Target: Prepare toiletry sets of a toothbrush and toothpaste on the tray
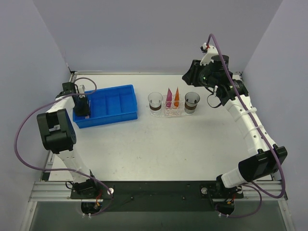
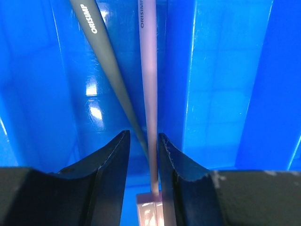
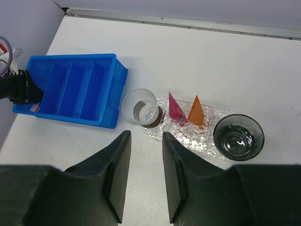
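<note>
Left gripper (image 2: 143, 133) astride pale toothbrush (image 2: 149, 70)

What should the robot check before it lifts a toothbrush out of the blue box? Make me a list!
1. Lilac toothbrush lies between the left fingers: ok.
2. Only one brush in the gap: cannot tell; the grey toothbrush runs into it too.
3. Firm grip: cannot tell.
4. Pink tube and orange tube stand on the tray: ok.
5. Clear cup and dark cup hold no brush: ok.
6. Right fingers empty, raised away from the tray: ok.
</note>
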Motion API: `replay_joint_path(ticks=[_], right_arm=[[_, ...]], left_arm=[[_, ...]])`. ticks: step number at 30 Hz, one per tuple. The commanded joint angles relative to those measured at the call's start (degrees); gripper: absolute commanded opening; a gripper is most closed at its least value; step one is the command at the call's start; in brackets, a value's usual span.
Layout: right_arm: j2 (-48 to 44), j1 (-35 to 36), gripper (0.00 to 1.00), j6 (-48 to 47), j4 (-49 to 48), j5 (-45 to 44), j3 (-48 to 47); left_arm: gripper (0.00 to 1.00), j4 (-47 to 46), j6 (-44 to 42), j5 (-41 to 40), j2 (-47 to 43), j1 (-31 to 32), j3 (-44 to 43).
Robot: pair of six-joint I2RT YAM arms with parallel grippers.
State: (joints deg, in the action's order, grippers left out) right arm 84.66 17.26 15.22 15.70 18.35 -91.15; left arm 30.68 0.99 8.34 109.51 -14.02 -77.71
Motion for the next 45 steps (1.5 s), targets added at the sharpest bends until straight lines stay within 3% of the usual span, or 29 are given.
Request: replay_joint_path(ticks=[1,15,27,32,36,39,45], right_arm=[[0.1,-0.4,0.29,0.6,-0.5,0.4,-1.3],[-0.2,-0.4,0.28,0.5,-0.6,0.7,-1.0],[-2.6,-0.4,0.27,0.1,-1.1,0.8,1.7],[-3.4,-0.2,0.27,-0.5,-0.9,1.1,1.5],[-2.5,1.5,0.41,-2.1,0.5,1.7,-0.6],[-1.3,5.0,0.44,-3.9,1.9,1.5,-2.8],[1.0,12.8,0.48,-6.3,5.5,4.8,-6.8]], left_arm=[[0.38,-1.3,-0.4,0.4,0.8,0.0,-3.1],[0.00,-5.7,0.2,-1.5,-6.2,0.0,-0.4],[0.00,-2.2,2.5,-1.3,-13.9,0.0,0.7],[0.00,-3.8,8.2,-1.4,-24.6,0.5,5.2],[0.00,-6.8,16.5,-4.4,-32.0,2.6,5.8],[0.00,-8.5,24.1,-7.9,-35.9,7.0,5.8],[0.00,-7.9,42.5,-22.5,-39.9,24.7,7.2]])
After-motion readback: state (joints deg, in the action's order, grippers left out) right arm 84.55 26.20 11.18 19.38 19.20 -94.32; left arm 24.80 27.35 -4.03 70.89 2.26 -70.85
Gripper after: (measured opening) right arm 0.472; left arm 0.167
